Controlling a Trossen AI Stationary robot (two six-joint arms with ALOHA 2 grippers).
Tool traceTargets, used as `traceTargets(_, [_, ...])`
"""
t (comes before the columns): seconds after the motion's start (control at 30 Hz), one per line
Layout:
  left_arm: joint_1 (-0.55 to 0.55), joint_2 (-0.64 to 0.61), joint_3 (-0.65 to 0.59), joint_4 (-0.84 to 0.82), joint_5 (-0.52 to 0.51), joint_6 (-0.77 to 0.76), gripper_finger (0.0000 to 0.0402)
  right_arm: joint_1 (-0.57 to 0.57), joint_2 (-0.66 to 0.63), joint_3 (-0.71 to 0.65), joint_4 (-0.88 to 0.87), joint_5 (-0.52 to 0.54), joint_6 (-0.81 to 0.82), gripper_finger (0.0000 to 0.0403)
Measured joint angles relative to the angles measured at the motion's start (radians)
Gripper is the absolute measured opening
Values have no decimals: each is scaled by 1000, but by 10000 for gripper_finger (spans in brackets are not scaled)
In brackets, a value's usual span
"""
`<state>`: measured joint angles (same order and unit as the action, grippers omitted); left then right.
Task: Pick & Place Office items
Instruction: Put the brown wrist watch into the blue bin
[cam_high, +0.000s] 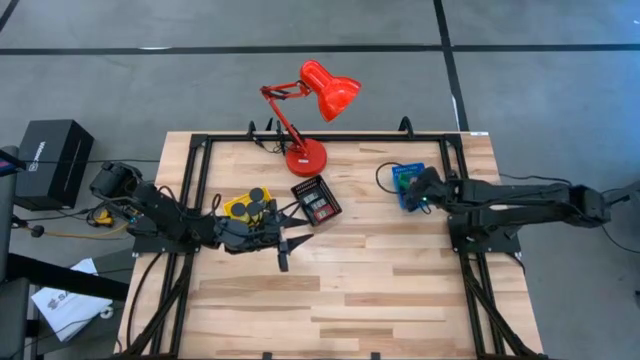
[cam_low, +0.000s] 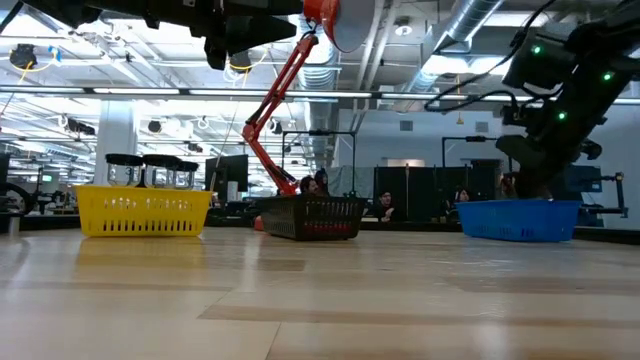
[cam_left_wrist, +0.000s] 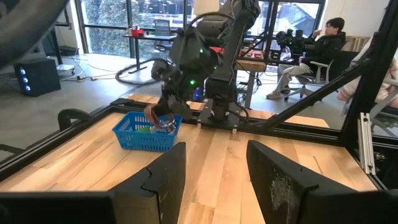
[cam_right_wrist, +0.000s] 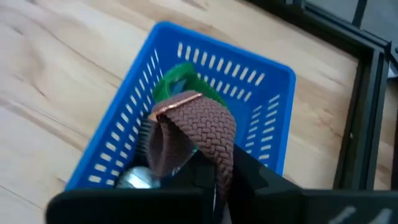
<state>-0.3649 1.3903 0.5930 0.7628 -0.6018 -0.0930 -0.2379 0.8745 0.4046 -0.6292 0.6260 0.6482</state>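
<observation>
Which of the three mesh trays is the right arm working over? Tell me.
The blue tray, on the table's right side. The right gripper hangs over it, fingers shut on a brown braided strap. The yellow tray and black tray sit farther left.

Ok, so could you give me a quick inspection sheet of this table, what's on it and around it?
Surface: wooden table, light planks.
Job's things: clear jars with black lids in yellow tray; green item in blue tray; red pieces in black tray.
Clutter: red desk lamp.
Grippers: left gripper open, empty; right gripper shut on brown braided band over blue tray.
Cables: black loop beside blue tray.
Surroundings: seated person; black box on floor.
</observation>
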Motion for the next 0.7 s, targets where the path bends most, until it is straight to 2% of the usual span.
traceTargets(0.4, [0, 0, 0, 0, 1, -1, 163, 0, 162, 9, -16, 2, -1, 99])
traceTargets(0.6, [-1, 0, 0, 0, 1, -1, 163, 1, 157, 125, -162, -44, 7, 129])
traceTargets(0.7, [-1, 0, 0, 0, 1, -1, 163, 1, 157, 183, -164, -76, 15, 135])
